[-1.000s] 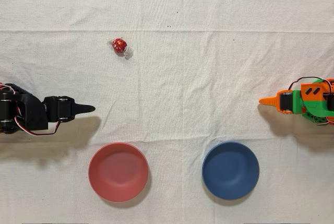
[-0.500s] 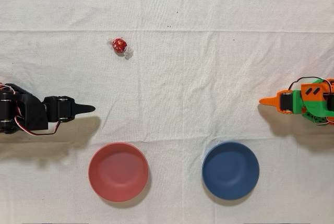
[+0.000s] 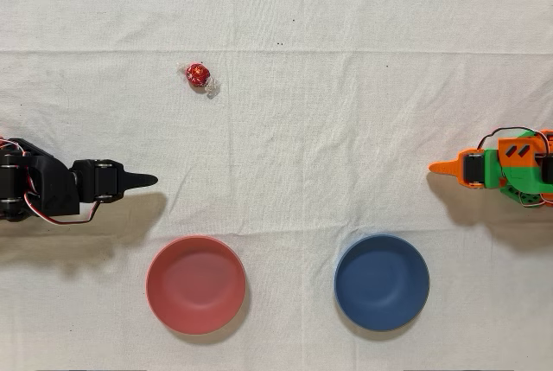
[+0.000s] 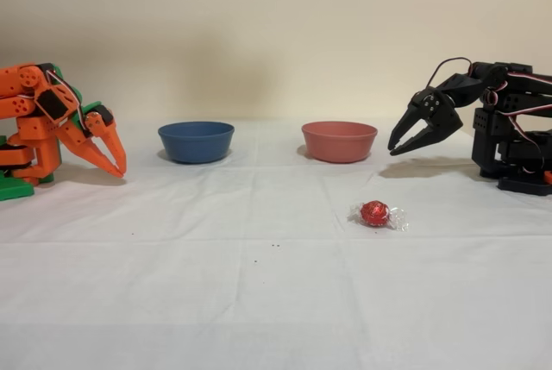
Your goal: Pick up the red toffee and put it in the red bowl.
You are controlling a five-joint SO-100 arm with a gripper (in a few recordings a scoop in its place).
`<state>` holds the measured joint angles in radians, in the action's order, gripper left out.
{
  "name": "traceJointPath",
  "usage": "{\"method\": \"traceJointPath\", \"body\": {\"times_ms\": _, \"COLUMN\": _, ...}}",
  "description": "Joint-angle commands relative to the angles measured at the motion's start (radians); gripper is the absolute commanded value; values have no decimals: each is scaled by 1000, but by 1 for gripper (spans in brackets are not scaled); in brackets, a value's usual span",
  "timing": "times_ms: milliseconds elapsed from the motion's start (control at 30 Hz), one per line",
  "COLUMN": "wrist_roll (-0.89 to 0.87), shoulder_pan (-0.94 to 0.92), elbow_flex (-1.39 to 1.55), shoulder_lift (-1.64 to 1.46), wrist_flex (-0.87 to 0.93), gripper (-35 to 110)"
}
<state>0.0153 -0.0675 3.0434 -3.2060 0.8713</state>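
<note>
White cloth covers the table, creased in a few straight fold lines; a plain beige wall stands behind it in the fixed view. No writing, label or brand is legible on anything.

Overhead view, left to right:
- black arm's gripper at the left edge, folded back, tips pointing right, above the cloth and holding nothing. In the fixed view its jaws are shut.
- red bowl near the lower edge, just right of the gripper tip and below it.
- red toffee on the cloth, well apart from the gripper and from the red bowl, on the far side of the gripper's line from the bowl; its clear wrapper tail lies toward the lower right.
- blue bowl level with the red bowl, apart from it.
- orange arm, idle, at the right edge.

Fixed view — order mirrored; the toffee lies nearer the camera than both bowls, in front of the red bowl.
</note>
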Motion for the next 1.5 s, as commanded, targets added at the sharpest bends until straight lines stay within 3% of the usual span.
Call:
{"method": "traceJointPath", "body": {"times_ms": 0, "wrist_roll": 92, "shoulder_pan": -8, "elbow_flex": 6, "shoulder_lift": 17, "wrist_flex": -28, "gripper": 1}}
{"method": "traceJointPath", "body": {"times_ms": 500, "wrist_roll": 221, "shoulder_pan": 12, "elbow_flex": -489, "shoulder_lift": 433, "wrist_flex": -18, "gripper": 1}}
{"method": "traceJointPath", "body": {"times_ms": 1033, "wrist_roll": 262, "shoulder_pan": 383, "elbow_flex": -969, "shoulder_lift": 706, "wrist_flex": 278, "gripper": 1}}
{"method": "traceJointPath", "body": {"times_ms": 1467, "wrist_roll": 377, "shoulder_pan": 488, "elbow_flex": -1089, "shoulder_lift": 956, "wrist_flex": 301, "gripper": 1}}
